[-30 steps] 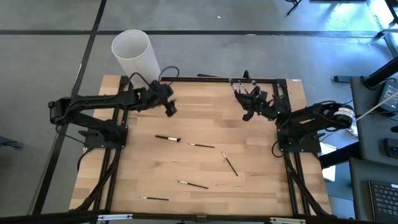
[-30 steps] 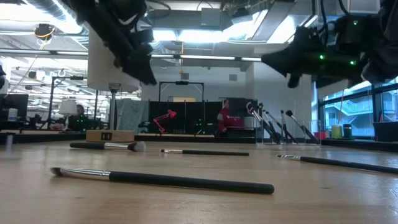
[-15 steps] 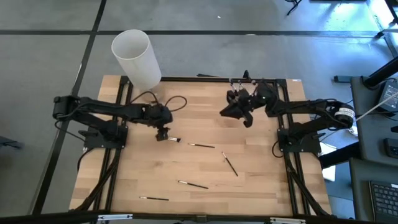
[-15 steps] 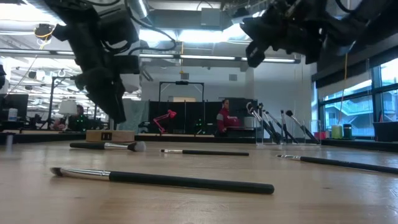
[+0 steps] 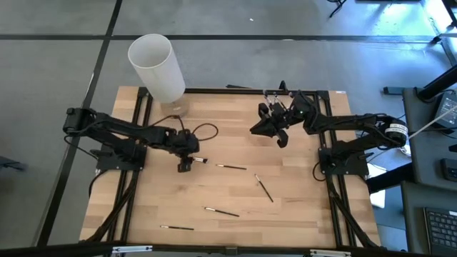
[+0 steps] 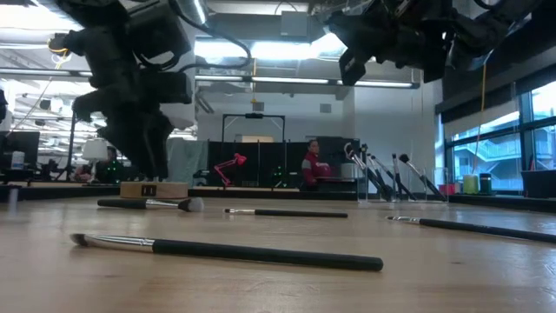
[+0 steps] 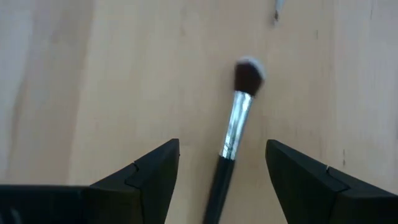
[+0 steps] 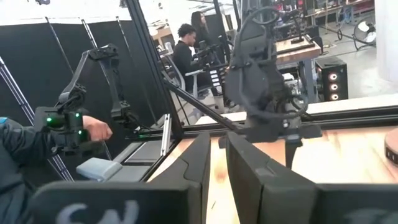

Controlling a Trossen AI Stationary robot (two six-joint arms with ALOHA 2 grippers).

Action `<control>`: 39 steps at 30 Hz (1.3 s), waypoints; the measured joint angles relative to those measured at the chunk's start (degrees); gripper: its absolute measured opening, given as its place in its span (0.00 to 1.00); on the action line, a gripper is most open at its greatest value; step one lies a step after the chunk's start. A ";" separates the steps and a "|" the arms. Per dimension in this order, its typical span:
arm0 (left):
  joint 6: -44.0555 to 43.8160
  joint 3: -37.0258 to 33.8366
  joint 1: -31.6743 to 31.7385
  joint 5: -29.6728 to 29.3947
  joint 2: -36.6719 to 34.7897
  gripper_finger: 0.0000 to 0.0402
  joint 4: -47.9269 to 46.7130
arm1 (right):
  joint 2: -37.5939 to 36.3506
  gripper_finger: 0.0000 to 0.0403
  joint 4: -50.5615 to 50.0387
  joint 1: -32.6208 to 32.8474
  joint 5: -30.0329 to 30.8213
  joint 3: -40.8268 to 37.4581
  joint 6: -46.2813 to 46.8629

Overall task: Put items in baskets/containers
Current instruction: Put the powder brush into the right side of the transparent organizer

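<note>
The left gripper (image 7: 222,177) hangs partly open and empty, straddling a black-handled, silver-ferruled makeup brush (image 7: 233,127), apparently poised to pinch it.

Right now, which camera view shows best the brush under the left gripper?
The left wrist view: the brush lies clearly between the open left gripper. The high view shows only its tip beside the gripper; the low view shows it side-on; the right wrist view misses it.
</note>
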 joint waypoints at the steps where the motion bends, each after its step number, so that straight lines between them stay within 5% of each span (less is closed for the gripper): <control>1: 0.00 -0.02 -0.50 -0.23 0.66 0.58 -0.06 | 0.00 0.13 -0.12 0.00 0.00 0.00 -0.01; 13: 0.44 0.16 -1.75 -1.62 9.07 0.54 0.26 | 0.00 0.13 -0.22 0.00 0.00 0.00 -1.03; 27: 0.29 0.04 -1.69 -1.44 9.74 0.10 1.85 | 0.00 0.13 -0.26 0.00 -0.02 0.00 -0.83; 35: -6.13 1.48 -1.47 -10.16 8.60 0.17 3.23 | 0.00 0.13 -0.28 0.00 2.28 -0.01 -0.79; 39: -5.03 4.17 -1.33 -12.74 7.32 0.17 4.20 | 0.01 0.13 -0.28 0.61 11.74 0.00 0.51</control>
